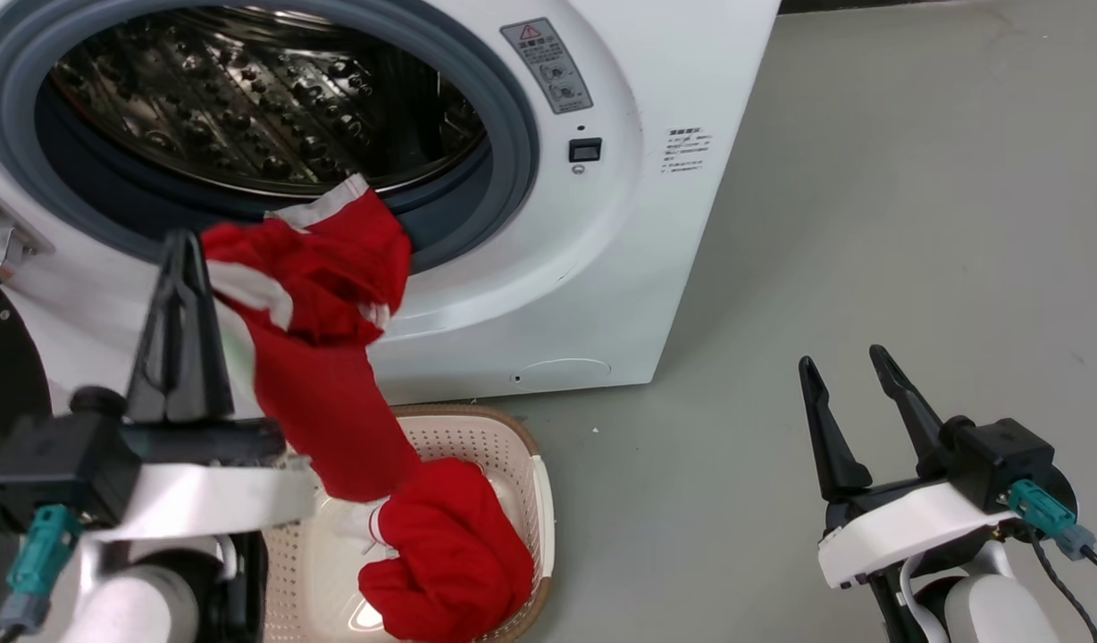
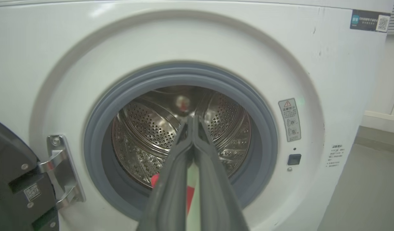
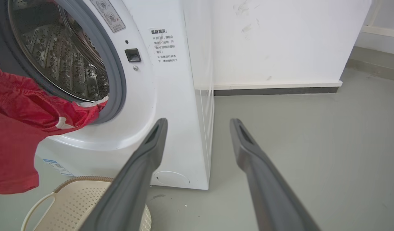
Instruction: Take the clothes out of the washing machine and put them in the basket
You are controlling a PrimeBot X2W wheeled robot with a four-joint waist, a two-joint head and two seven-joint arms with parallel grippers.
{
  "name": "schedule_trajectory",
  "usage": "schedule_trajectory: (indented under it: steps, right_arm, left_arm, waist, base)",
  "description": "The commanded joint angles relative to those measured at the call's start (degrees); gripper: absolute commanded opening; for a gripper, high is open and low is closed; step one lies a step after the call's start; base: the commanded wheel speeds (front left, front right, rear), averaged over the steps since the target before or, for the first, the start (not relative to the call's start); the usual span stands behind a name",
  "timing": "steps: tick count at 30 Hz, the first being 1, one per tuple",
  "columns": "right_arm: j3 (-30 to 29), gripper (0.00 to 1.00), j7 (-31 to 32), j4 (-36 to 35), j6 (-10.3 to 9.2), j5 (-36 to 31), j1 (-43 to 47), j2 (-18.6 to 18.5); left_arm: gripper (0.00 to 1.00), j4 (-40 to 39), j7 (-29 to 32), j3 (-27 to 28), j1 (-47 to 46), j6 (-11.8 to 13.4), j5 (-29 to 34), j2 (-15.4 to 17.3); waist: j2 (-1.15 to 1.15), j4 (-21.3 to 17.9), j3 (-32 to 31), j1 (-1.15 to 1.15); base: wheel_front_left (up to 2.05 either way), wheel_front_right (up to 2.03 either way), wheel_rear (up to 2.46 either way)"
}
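The washing machine (image 1: 602,268) stands with its drum open. A red garment (image 1: 325,357) with white trim hangs from my left gripper (image 1: 184,239), which is shut on its upper edge. One end of the garment rests against the grey door ring, and its lower end hangs in the air above the basket (image 1: 545,500). A second red garment (image 1: 450,554) lies bunched in that basket. In the left wrist view the left gripper (image 2: 192,119) has its fingers pressed together before the drum, with red cloth (image 2: 154,179) below them. My right gripper (image 1: 857,366) is open and holds nothing, above the floor to the right.
The black-framed door (image 2: 11,186) hangs open on its hinge at the washer's left. Grey floor (image 1: 915,223) stretches to the right of the machine. In the right wrist view a white wall (image 3: 280,41) stands behind, and the basket (image 3: 75,199) sits below the hanging garment (image 3: 14,128).
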Motion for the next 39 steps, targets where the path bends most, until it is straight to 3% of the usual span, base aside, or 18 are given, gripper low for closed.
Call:
schedule_trajectory:
  steps: [1,11,24,39]
  right_arm:
    - [0.0,1.00,0.4,-0.7,-0.04,-0.4,0.1,0.0]
    - [0.5,1.00,1.0,-2.1,-0.04,-0.9,-1.8,0.0]
    - [0.7,1.00,0.8,-3.5,-0.04,-0.9,-5.2,0.0]
    - [2.8,1.00,-3.0,-1.3,-0.04,1.8,-11.3,0.0]
  left_arm:
    - [0.00,0.2,0.2,-0.6,2.5,0.6,-1.0,-1.0]
    - [0.00,12.2,-2.0,-3.7,7.5,-1.0,-6.2,-6.6]
    - [0.00,41.1,-7.8,-2.7,-0.2,-8.5,-12.4,-13.4]
    - [0.00,67.0,-9.0,4.1,-19.0,-15.2,-10.5,-12.4]
  waist:
    - [0.00,0.8,0.7,0.01]
    - [0.00,1.4,4.3,0.01]
    - [0.00,-1.7,12.6,0.01]
    - [0.00,-7.4,25.3,0.01]
  base:
    - [0.00,0.00,0.00]
    - [0.00,0.00,0.00]
    - [0.00,0.00,0.00]
    - [0.00,0.00,0.00]
